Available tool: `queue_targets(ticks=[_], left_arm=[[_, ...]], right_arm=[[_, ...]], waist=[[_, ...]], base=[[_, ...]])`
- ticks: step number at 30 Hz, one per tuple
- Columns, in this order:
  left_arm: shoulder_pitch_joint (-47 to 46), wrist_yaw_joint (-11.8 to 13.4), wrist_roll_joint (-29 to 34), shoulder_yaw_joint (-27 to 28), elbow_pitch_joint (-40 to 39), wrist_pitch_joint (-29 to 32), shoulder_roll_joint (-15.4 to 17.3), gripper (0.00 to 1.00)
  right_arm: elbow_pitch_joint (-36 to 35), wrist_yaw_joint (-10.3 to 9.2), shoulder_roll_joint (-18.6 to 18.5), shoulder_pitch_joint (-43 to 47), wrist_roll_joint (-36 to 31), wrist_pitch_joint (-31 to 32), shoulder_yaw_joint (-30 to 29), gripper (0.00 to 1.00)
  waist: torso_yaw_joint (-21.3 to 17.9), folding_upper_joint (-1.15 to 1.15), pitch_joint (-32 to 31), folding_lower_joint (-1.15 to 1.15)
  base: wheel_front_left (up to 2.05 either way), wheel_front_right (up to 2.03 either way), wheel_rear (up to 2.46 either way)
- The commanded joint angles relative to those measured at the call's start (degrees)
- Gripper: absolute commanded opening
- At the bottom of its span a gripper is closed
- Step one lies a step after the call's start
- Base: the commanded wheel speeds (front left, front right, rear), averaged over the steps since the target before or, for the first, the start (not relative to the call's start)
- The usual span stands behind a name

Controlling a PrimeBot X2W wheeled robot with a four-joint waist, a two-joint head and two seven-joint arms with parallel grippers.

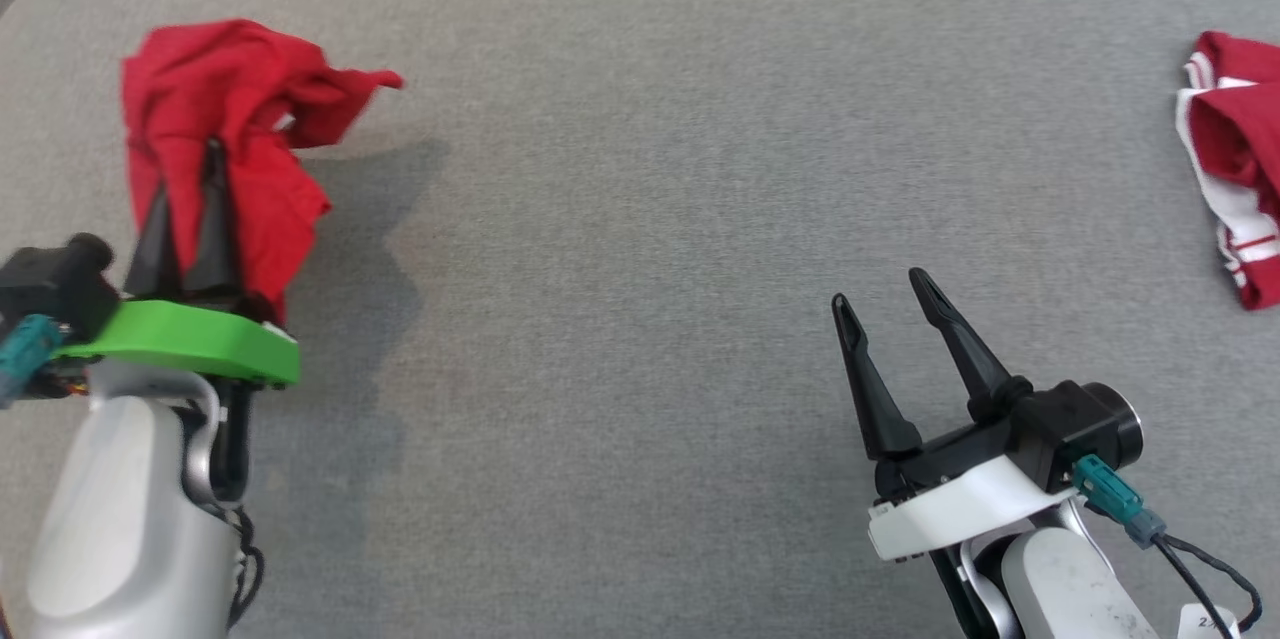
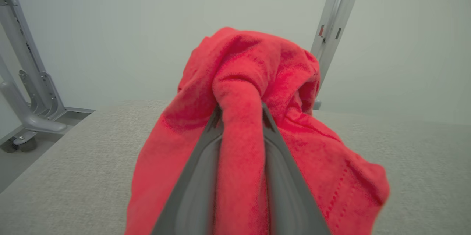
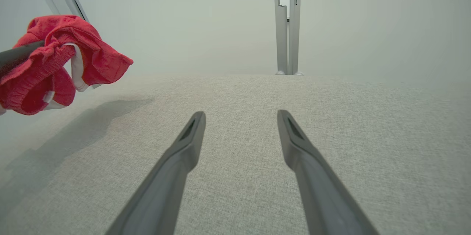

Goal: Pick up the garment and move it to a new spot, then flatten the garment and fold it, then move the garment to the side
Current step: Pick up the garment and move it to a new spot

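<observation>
**Left.** The left gripper (image 1: 190, 169) is clamped on the garment (image 1: 230, 109), a bunched red cloth. The garment hangs clear of the grey table (image 1: 640, 119) over its far-left part and casts a shadow on the surface beside it. In the left wrist view a rolled fold of the garment (image 2: 257, 80) is pinched between the two fingers (image 2: 198, 176), and the rest spills loosely down both sides. From the right wrist view the garment (image 3: 48, 62) shows white trim among the red folds, and its lowest part hangs above the table (image 3: 331, 117).

**Handling.** The cloth looks light, soft and limp. It will probably sag, twist and hide its own edges rather than keep a shape, and it is neither fragile nor slippery against the fabric-covered table. The present hold takes a mid-body bunch, which suits carrying. For flattening, a hold on a hem or the trimmed edge, one arm at each end, would likely spread it better.

**Centre.** The table is bare here, a reasonable place to set the garment down.

**Right.** The right gripper (image 1: 877, 286) hovers low over the table, its fingers spread with nothing between them. The right wrist view confirms this gap between the fingers of the right gripper (image 3: 241, 117).

**Far right.** A second red-and-white garment (image 1: 1235, 159) lies folded at the table's edge, well apart from both arms. The table is the only thing bearing that garment.
</observation>
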Motion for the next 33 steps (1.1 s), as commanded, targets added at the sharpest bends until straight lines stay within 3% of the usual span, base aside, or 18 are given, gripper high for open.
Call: queue_targets(ticks=[1, 8, 14, 23, 24, 25, 26, 30, 33], left_arm=[[1.21, -0.11, 0.59, -0.80, -0.64, 0.04, -0.53, 0.00], [0.36, -0.29, 3.20, -8.12, -0.68, 1.31, -5.79, 0.00], [-2.11, -0.56, 5.21, -13.16, 5.04, 1.79, -9.25, 0.00], [-6.84, -0.85, 6.01, -20.99, 16.67, 1.18, -12.12, 0.00], [-7.39, -0.88, 5.58, -21.72, 17.74, 0.97, -12.28, 0.12], [-7.74, -0.93, 5.33, -22.62, 18.27, 0.81, -12.45, 0.83], [-8.10, -1.04, 4.80, -23.68, 18.30, 0.68, -12.58, 1.00], [-8.20, -1.20, 0.21, -28.34, 14.00, 0.11, -12.59, 1.00], [-7.58, 0.02, -2.77, -30.24, 8.63, -0.18, -12.56, 1.00]], right_arm=[[-0.27, 0.00, 0.38, 0.72, 0.42, 0.00, -0.01, 1.00], [-1.18, 0.00, 0.78, 2.09, 0.78, 0.01, -0.69, 1.00], [-2.03, 0.00, 0.97, 1.33, 1.19, 0.01, -0.30, 1.00], [-3.24, 0.00, 1.00, 0.50, 3.38, 0.01, 0.02, 1.00], [-3.20, 0.00, 1.00, 0.59, 3.40, 0.01, 0.12, 1.00], [-3.21, 0.00, 1.00, 0.66, 3.43, 0.01, 0.04, 1.00], [-3.27, 0.00, 0.96, 0.80, 3.46, 0.01, -0.29, 1.00], [-2.82, 0.00, 0.99, 1.44, 3.31, 0.01, -0.93, 1.00], [-2.34, 0.00, 0.95, 1.88, 2.77, 0.01, -1.14, 1.00]], waist=[[-8.93, 0.00, -5.81, 0.00], [-17.31, 0.00, -4.97, 0.00], [-23.08, 0.00, -1.87, 0.00], [-26.38, 0.00, 1.98, 0.00], [-26.39, 0.00, 2.12, 0.00], [-26.25, 0.00, 2.18, 0.00], [-25.88, 0.00, 2.19, 0.00], [-23.41, 0.00, 1.22, 0.00], [-20.33, 0.00, -0.76, 0.00]], base=[[0.00, 0.00, 0.00], [0.00, 0.00, 0.00], [0.00, 0.00, 0.00], [0.00, 0.00, 0.00], [0.00, 0.00, 0.00], [0.00, 0.00, 0.00], [0.00, 0.00, 0.00], [0.00, 0.00, 0.00], [0.00, 0.00, 0.00]])
